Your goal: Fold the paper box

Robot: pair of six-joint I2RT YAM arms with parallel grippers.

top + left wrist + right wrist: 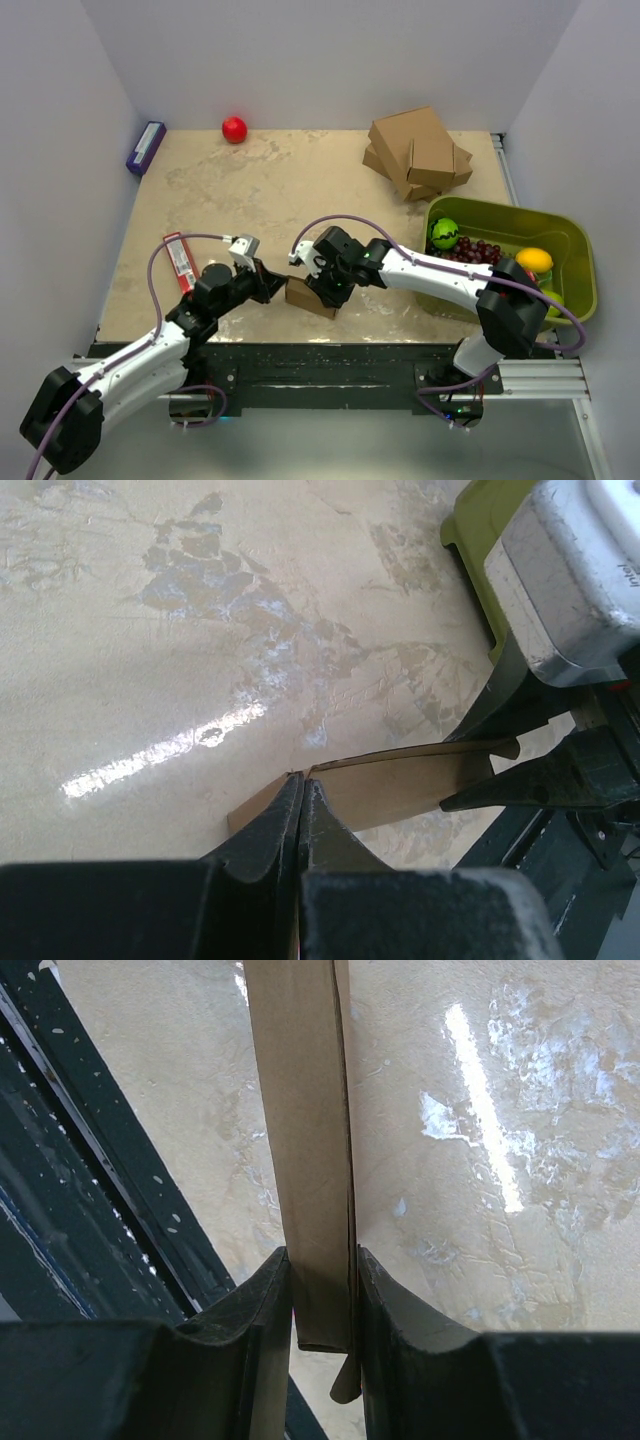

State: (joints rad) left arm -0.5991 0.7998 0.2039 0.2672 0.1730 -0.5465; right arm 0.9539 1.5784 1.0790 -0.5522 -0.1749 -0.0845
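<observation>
The paper box [308,297] is a small brown cardboard piece, partly folded, near the table's front edge between my two arms. My left gripper [276,286] is at its left end. In the left wrist view that gripper [303,785] is shut, pinching a thin edge where two brown panels of the paper box [400,785] meet. My right gripper [328,290] is at the box's right end. In the right wrist view that gripper [325,1270] is shut on the paper box [300,1110], a narrow folded strip running away from the jaws, with a small flap tip hanging below.
A stack of bigger brown boxes [420,152] sits at the back right. A green bin [575,250] with fruit is at the right. A red ball [234,129] and a purple packet [146,147] lie at the back left, a red packet [178,262] at the left. The dark front rail [90,1160] runs close by.
</observation>
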